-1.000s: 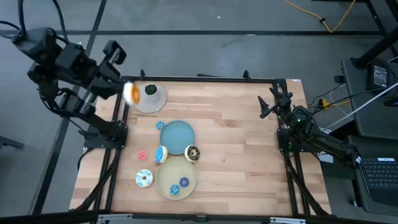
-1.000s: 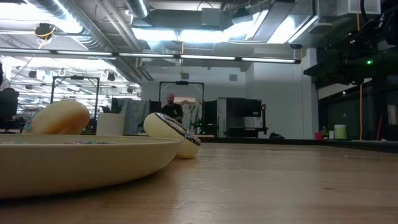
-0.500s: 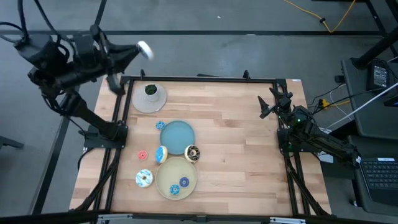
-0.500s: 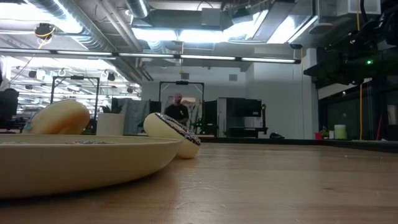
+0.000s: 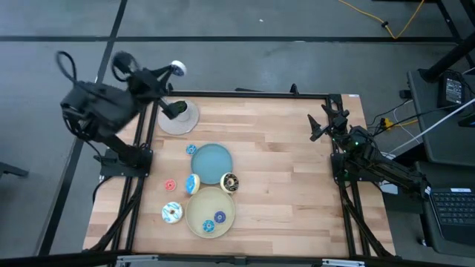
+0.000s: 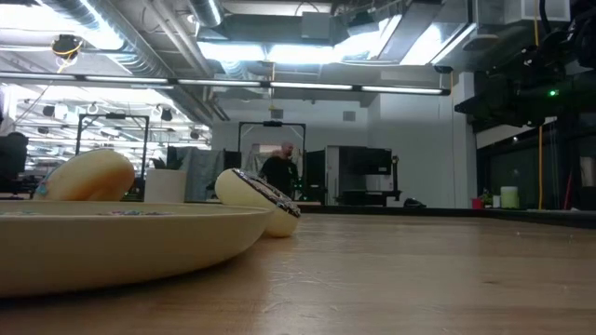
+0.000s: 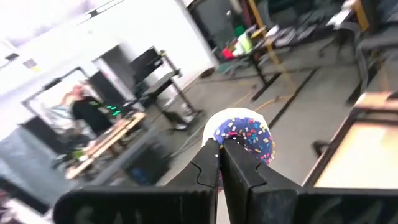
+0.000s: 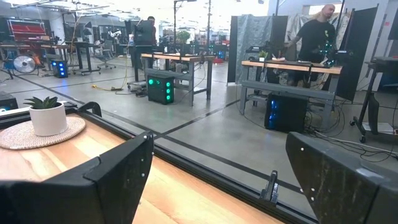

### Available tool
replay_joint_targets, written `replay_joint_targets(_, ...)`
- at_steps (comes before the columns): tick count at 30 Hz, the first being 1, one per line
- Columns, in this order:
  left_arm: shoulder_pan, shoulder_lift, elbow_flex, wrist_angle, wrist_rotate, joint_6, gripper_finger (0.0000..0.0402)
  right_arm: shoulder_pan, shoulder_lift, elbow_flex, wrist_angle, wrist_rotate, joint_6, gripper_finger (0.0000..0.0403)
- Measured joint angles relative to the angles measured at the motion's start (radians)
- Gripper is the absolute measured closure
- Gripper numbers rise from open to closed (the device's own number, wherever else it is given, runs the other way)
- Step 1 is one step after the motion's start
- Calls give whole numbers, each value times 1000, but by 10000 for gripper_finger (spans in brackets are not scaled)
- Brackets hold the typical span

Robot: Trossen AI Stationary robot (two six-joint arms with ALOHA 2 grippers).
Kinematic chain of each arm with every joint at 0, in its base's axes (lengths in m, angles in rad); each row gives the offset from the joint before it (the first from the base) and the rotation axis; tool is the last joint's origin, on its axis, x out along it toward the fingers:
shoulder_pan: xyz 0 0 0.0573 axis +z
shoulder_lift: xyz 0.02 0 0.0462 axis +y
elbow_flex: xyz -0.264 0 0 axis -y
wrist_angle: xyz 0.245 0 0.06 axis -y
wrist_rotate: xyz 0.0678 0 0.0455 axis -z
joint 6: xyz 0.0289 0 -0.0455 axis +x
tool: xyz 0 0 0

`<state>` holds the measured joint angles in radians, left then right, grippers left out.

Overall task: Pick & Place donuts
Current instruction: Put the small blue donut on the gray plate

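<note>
My left gripper (image 5: 169, 72) is up beyond the table's far-left corner, shut on a white-rimmed donut (image 7: 239, 132) with blue sprinkled icing, which appears as a white spot (image 5: 177, 69) from above. Other donuts lie on the table: a tiny blue one (image 5: 191, 150), a tiny red one (image 5: 170, 184), a blue-and-orange one (image 5: 193, 183) and a chocolate one (image 5: 229, 182) leaning on the beige plate's rim, and a white-sprinkled one (image 5: 171, 212). Two small ones (image 5: 220, 217) lie in the beige plate. My right gripper (image 5: 324, 123) waits open at the table's right edge. My left gripper pinches the donut by its rim (image 7: 231, 144) between the two fingers (image 7: 208, 163), only at their free ends. The donut is lifted clear of the table and stands up past the fingertips, its iced face toward the wrist camera.
A blue plate (image 5: 211, 159) sits mid-table and a beige plate (image 5: 200, 204) near the front edge. A round grey mat (image 5: 185, 122) with a small potted plant (image 8: 48, 115) is at the far-left corner. A black frame rims the table. People stand in the room behind.
My left arm has swung with the donut from just above the far-left corner by the mat, up and out beyond the table's far edge, turning as it went, then shifted slightly back toward the table. The donut stayed in the shut fingers.
</note>
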<state>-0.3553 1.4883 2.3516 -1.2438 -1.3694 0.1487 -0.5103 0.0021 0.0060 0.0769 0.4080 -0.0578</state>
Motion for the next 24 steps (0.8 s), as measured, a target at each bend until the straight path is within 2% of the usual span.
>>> replay_joint_targets(5,1,53,0,-129,-11,-98,399,0,0,0,0,0,0,38)
replay_joint_targets(13,51,146,0,-320,134,-262,399,0,0,0,0,0,0,38)
replay_joint_targets(24,121,241,-44,-328,367,-269,398,0,0,0,0,0,0,38)
